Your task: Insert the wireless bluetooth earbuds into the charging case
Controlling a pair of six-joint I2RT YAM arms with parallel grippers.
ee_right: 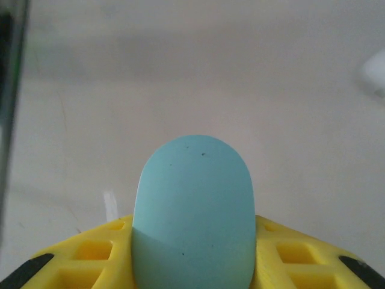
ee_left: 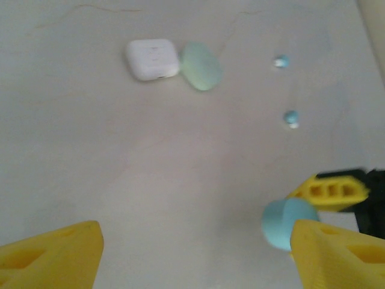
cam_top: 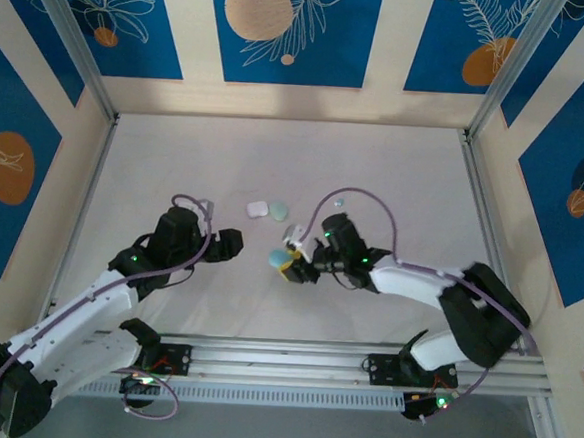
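Teal case [ee_right: 192,205] is clamped between the yellow fingers [ee_right: 90,259] of the right gripper [cam_top: 291,262], its rounded end sticking out past the tips. Lid looks shut, with a faint seam low on the shell. The grip is low on the body, likely to leave the lid end free for the other arm to flip.

Left gripper [ee_left: 195,241]: jaws apart, nothing between them, bare table below. In its wrist view the held case sits at 4 o'clock, close beside one finger. Reads as lining up to meet the case; no contact.

Earbuds [ee_left: 281,61]: two teal ones loose on the table [cam_top: 395,176], at 1 and 2 o'clock in the left wrist view. They lie apart from each other and well clear of both grippers. None is in a case, as far as I can tell.

Further out, at 11 o'clock from the held case in the top view: white case [cam_top: 257,209] and green case [cam_top: 277,211]. Both lie flat, edge to edge or nearly so, and both look shut. Probably spares, out of the working lane.

Judgement: early in the task. The case must open before any bud goes in. The buds are tiny and glossy and will likely skitter under a fingertip.
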